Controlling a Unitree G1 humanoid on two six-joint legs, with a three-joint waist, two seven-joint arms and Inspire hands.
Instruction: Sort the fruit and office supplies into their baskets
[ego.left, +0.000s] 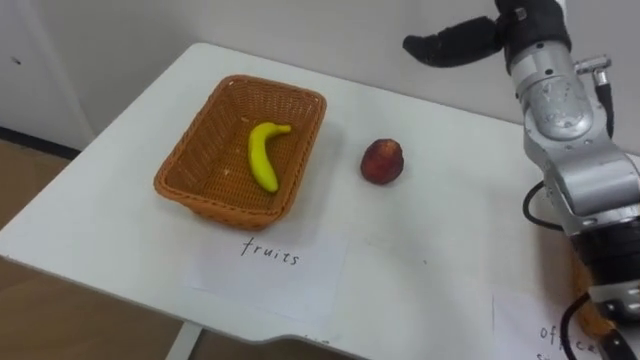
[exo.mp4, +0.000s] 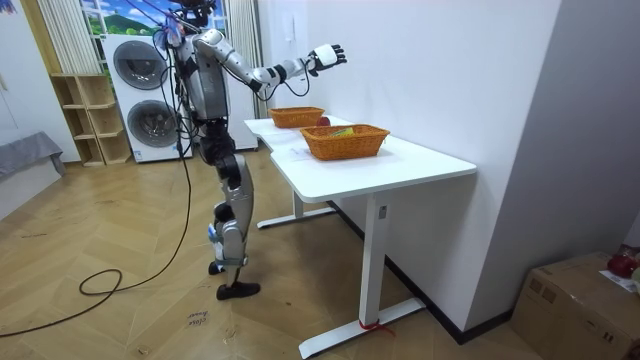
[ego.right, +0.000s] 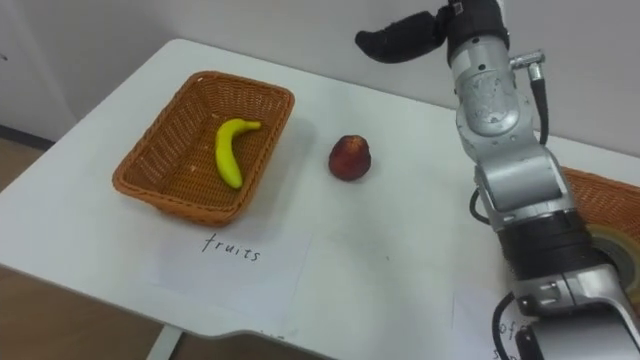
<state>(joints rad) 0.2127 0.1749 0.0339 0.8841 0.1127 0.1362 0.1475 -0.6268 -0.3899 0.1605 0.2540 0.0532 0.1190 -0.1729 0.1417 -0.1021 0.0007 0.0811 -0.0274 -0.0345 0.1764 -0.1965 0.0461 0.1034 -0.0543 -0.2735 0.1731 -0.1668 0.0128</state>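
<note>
A woven fruit basket (ego.left: 195, 160) stands on the white table's left part with a yellow banana (ego.left: 263, 155) lying in it. A red apple (ego.left: 382, 160) lies on the bare table just right of that basket. My right hand (ego.left: 460, 42) is raised above the table's far edge, beyond and to the right of the apple. Its dark fingers stretch out to the left, open, with nothing in them. In the room view I stand at the table's long side with that arm and right hand (exo.mp4: 325, 56) held out high over the two baskets.
A paper label (ego.left: 270, 250) lies in front of the fruit basket. A second woven basket (ego.right: 605, 195) stands at the right behind my forearm, with another paper label (ego.left: 560, 335) before it. The wall runs close behind the table (ego.left: 450, 250).
</note>
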